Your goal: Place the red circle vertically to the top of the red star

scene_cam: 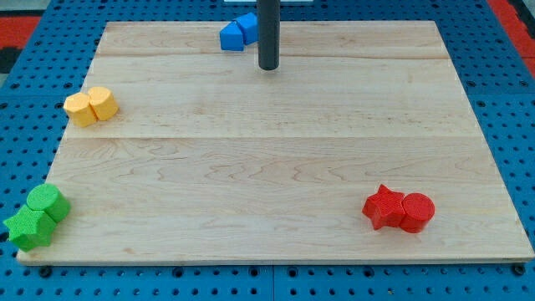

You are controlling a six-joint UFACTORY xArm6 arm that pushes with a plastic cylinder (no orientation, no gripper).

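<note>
Red circle (pixel 417 211) touches the red star (pixel 384 206) near the table's bottom-right corner; my tip (pixel 267 68), a bare rod holding nothing, stands near the top edge beside blue blocks (pixel 238 33).

The end effector, my tip (pixel 267 68), stands near the table's (pixel 276 150) top edge. Just beside it toward the view's left lie two touching blue blocks (pixel 238 32). Between the tip and the red star (pixel 383 207), far toward the view's bottom right, the table surface is open. The red circle (pixel 417 211) touches the star's right side. Yellow blocks (pixel 91 105) and green blocks (pixel 38 216) lie well apart to the left.
</note>
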